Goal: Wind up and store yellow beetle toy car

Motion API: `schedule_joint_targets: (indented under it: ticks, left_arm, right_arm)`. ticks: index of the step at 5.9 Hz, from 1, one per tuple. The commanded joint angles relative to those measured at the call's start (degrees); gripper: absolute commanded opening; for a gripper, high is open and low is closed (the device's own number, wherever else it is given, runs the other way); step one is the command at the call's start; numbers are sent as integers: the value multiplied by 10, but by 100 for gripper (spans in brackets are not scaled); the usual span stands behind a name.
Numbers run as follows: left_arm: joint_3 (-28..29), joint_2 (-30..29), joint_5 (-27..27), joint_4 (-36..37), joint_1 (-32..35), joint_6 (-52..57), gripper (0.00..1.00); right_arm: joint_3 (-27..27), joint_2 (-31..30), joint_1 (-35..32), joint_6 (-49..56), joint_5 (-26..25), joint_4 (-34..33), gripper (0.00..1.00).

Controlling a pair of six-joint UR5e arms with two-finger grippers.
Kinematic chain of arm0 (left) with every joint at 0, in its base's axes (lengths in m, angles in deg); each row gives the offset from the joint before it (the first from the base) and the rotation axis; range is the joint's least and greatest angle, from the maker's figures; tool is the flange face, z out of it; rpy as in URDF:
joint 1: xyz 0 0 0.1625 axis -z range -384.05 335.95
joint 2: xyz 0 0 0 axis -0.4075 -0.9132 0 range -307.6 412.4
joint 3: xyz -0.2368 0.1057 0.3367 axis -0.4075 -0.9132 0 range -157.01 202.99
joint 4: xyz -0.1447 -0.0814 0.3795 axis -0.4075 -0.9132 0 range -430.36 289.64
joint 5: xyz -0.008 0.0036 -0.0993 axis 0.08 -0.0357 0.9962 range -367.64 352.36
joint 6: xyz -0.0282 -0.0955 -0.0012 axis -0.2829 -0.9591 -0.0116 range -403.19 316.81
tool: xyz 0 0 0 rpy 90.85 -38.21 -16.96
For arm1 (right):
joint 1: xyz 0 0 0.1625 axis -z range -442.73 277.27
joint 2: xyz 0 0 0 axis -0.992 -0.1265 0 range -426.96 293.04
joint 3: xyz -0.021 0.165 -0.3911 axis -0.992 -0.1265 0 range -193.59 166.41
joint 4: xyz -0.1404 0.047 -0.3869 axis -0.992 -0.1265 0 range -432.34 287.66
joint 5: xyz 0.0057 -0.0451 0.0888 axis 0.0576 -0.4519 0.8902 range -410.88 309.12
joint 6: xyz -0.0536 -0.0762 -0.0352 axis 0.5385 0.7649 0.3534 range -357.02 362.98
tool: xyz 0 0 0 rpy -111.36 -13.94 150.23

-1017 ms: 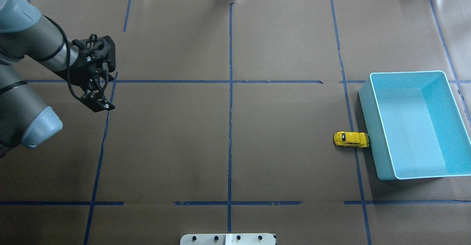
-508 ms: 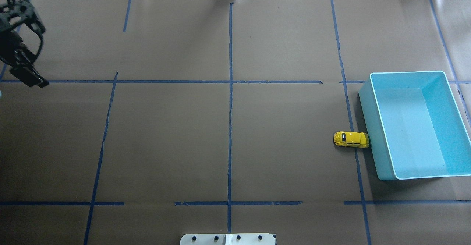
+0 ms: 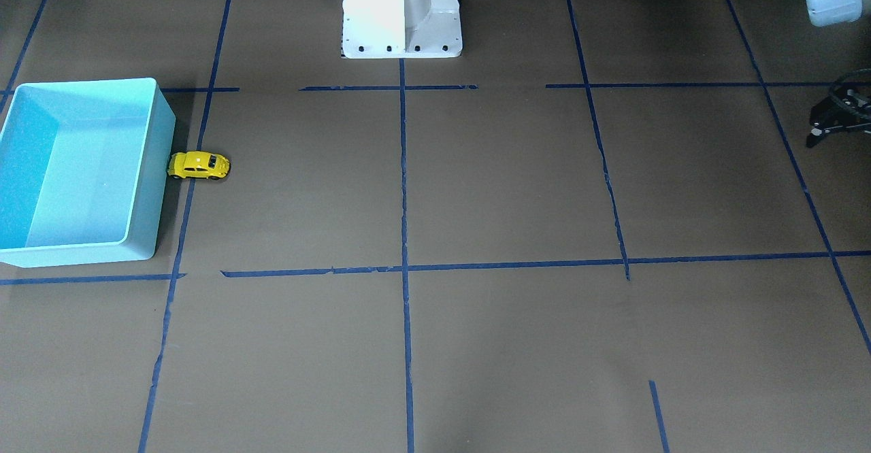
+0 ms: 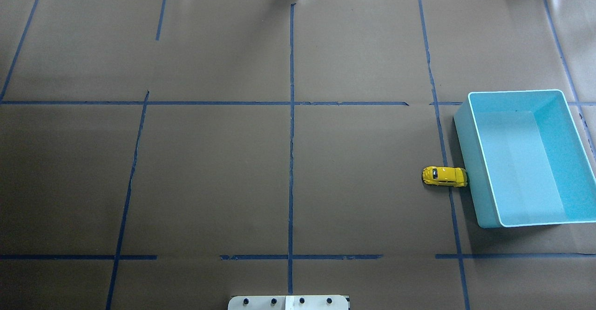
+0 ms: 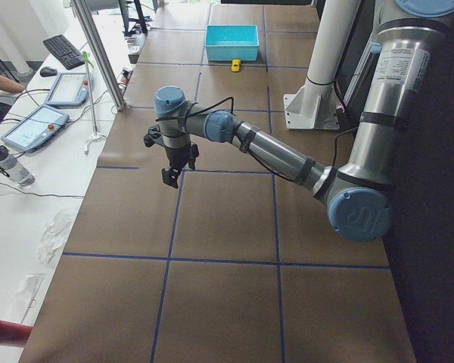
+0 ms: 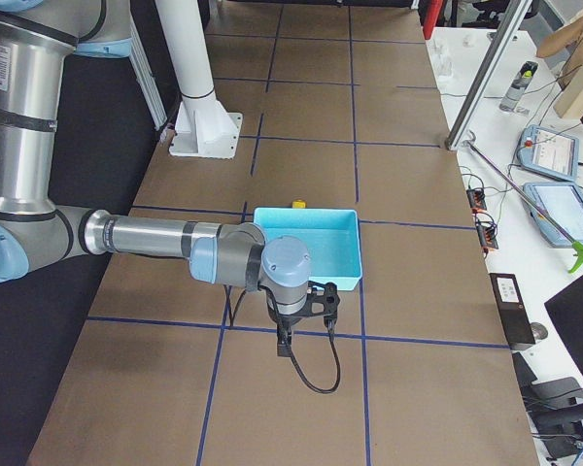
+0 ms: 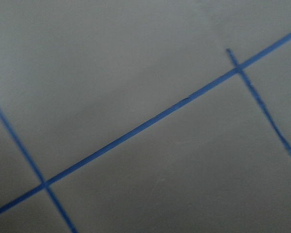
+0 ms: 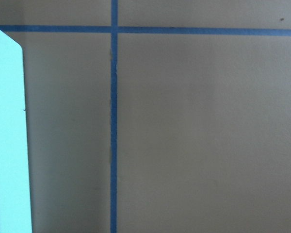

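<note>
The yellow beetle toy car (image 4: 444, 176), small, glossy and rounded with dark windows, stands upright on its wheels on the brown-papered desk (image 4: 363, 161), untouched, one end seemingly touching the outer wall of the light blue bin (image 4: 478, 179), its length square to that wall.

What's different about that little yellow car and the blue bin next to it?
Size: the car is far smaller than the bin.
Colour: the car is glossy yellow, the bin light blue.
Shape: the car is a rounded closed body on wheels, the bin an open rectangular box, empty.
Shared: both sit on the brown table, with the car's end right at the bin's outer wall.
</note>
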Motion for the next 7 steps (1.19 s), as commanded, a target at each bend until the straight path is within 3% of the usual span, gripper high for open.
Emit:
schedule_joint_targets:
  ticks: [1, 3, 4, 5, 7]
  left_arm:
    - [58, 50, 2, -40, 77, 5, 100]
    - [110, 104, 4, -132, 104, 8, 100]
    - [113, 112, 5, -135, 104, 7, 100]
    - [114, 112, 5, -135, 103, 5, 100]
    - [115, 110, 10, -135, 103, -11, 100]
  right_arm:
    - [54, -3, -2, 0, 123, -8, 100]
    - [173, 11, 127, 0, 148, 2, 100]
    - [188, 83, 202, 0, 142, 14, 100]
    - [194, 101, 247, 3, 124, 15, 100]
    - [256, 88, 337, 121, -12, 18, 100]
